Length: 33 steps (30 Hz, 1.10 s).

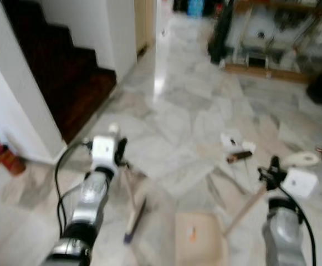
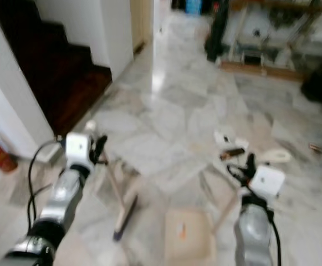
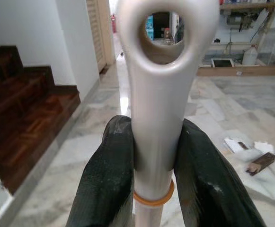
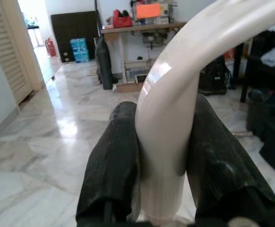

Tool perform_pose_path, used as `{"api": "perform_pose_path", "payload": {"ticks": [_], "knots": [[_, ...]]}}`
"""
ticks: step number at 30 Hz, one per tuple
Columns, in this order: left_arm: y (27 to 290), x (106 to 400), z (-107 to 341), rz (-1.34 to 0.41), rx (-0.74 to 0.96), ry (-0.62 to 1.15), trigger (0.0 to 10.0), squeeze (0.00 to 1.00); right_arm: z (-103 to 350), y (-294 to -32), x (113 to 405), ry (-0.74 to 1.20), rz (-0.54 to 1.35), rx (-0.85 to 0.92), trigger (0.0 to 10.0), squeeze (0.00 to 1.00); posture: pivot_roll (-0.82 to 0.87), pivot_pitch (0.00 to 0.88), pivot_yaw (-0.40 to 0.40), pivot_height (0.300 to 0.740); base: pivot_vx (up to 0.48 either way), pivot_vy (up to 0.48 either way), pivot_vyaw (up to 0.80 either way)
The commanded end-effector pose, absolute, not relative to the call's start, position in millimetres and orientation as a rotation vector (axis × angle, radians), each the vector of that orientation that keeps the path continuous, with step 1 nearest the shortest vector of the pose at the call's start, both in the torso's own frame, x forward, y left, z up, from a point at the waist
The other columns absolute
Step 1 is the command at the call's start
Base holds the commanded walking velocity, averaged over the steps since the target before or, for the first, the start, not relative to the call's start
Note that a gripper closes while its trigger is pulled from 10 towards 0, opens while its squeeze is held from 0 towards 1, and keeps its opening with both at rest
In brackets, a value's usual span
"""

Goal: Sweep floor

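Clamped between the left gripper's (image 3: 154, 179) two black fingers is the broom handle (image 3: 156, 94), a pale cream shaft with a hanging hole at its tip and an orange ring just below the grip. From it the stick slants down to a dark broom head (image 1: 134, 221) on the marble floor (image 1: 177, 111). Beside it stands a beige dustpan (image 1: 199, 238), its curved cream handle (image 4: 175, 94) pinched by the right gripper (image 4: 163, 175). Scraps of litter (image 1: 235, 149) lie ahead.

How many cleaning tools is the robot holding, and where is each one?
2. The broom is held by the left gripper, its head on the floor ahead of the left arm. The dustpan is held by the right gripper, lying on the floor between the arms.
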State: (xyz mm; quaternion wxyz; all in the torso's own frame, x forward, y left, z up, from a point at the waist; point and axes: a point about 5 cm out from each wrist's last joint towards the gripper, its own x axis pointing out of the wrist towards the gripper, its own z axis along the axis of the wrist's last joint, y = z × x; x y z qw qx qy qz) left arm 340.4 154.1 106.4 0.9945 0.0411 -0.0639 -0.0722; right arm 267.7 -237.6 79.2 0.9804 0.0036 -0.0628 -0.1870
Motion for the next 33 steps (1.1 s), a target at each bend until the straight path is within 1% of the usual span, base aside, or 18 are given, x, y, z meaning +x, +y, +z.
{"api": "perform_pose_path", "payload": {"ticks": [1,3,7,21,33], "knots": [[148.9,344.1,118.1,-0.157,0.079,-0.180,10.0,0.00,85.4,-242.5,268.8,-0.152,-0.394,0.001,10.0,0.00,0.08,0.028,-0.006,0.740,0.296,0.000,0.00],[149.8,344.2,118.5,-0.155,0.079,-0.180,10.0,0.00,84.8,-241.2,270.1,-0.149,-0.391,0.021,10.0,0.00,0.08,0.030,-0.006,0.740,0.296,0.000,-0.80],[151.7,344.5,119.0,-0.151,0.083,-0.181,10.0,0.00,86.1,-239.8,271.2,-0.157,-0.390,0.006,10.0,0.00,0.08,0.032,-0.005,0.740,0.297,0.000,-0.71],[151.4,344.0,117.9,-0.151,0.087,-0.175,10.0,0.00,86.0,-238.3,269.8,-0.163,-0.388,0.002,10.0,0.00,0.07,0.046,-0.004,0.740,0.298,0.000,0.00],[150.5,343.4,117.2,-0.144,0.080,-0.176,10.0,0.00,86.5,-238.0,269.6,-0.164,-0.378,-0.006,10.0,0.00,0.07,0.033,-0.014,0.740,0.297,0.000,0.00]]}}
